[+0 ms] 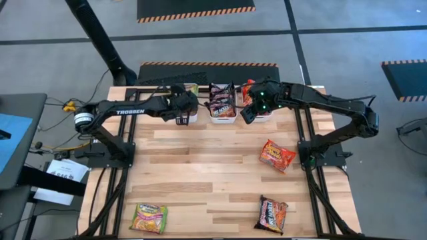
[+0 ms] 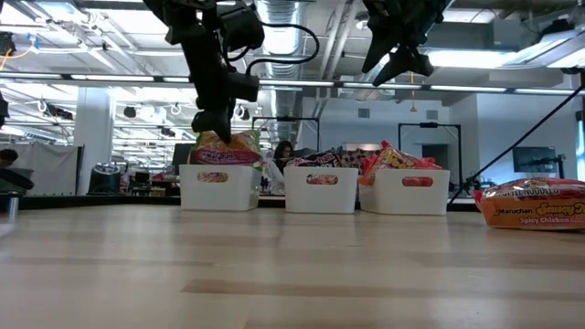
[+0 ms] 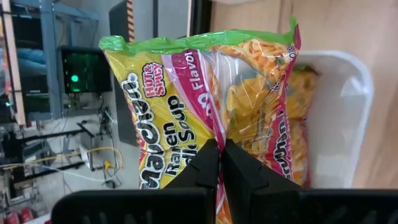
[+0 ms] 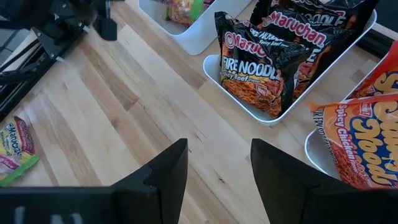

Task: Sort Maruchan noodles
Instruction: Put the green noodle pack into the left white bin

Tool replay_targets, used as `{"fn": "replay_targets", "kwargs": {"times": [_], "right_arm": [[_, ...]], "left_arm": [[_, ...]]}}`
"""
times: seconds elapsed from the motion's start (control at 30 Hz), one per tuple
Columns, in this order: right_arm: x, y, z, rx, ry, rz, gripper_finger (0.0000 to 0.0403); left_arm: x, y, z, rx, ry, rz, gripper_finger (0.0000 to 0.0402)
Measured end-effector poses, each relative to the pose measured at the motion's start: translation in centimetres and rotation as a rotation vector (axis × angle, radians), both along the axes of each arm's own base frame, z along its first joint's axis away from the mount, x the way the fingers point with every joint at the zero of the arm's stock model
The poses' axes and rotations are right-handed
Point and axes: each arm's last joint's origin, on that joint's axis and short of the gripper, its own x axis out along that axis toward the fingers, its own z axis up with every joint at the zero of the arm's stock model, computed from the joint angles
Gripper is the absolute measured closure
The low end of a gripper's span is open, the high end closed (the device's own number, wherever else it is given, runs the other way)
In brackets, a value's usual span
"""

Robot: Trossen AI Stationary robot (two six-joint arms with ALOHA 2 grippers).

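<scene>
My left gripper is shut on a green-yellow Maruchan packet above the left white bin, at the table's far edge. In the low view that packet sits at the left bin's rim. My right gripper is open and empty, high above the right bin. Dark packets stand in the middle bin; red-orange packets stand in the right bin. A red-orange packet, a dark one and a green-yellow one lie flat on the table. My left gripper pinches the green-yellow packet between its two fingers at a gathered crease in its middle. The fingers come from above, pointing down. The packet hangs below them, and its lower part is hidden behind the left bin's wall.
Three white bins stand in a row along the far edge. The wooden table shows bare boards in its middle. Black frame rails run down both sides. The room behind holds desks, and a person sits far beyond the bins.
</scene>
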Motion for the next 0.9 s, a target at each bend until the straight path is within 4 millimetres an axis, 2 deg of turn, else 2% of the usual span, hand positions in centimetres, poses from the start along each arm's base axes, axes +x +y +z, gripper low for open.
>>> {"fn": "replay_targets", "kwargs": {"times": [0.33,0.53,0.9], "right_arm": [[0.0,0.0,0.0,0.001,0.0,0.0,0.0203],[0.0,0.0,0.0,0.001,0.0,0.001,0.0203],[0.0,0.0,0.0,0.002,-0.004,0.001,0.0203]], "left_arm": [[-0.5,1.0,-0.1,-0.021,0.052,-0.029,0.0401],[-0.9,1.7,-0.3,-0.07,0.017,0.001,0.0401],[0.0,2.2,-2.2,-0.105,0.075,-0.026,0.0401]]}}
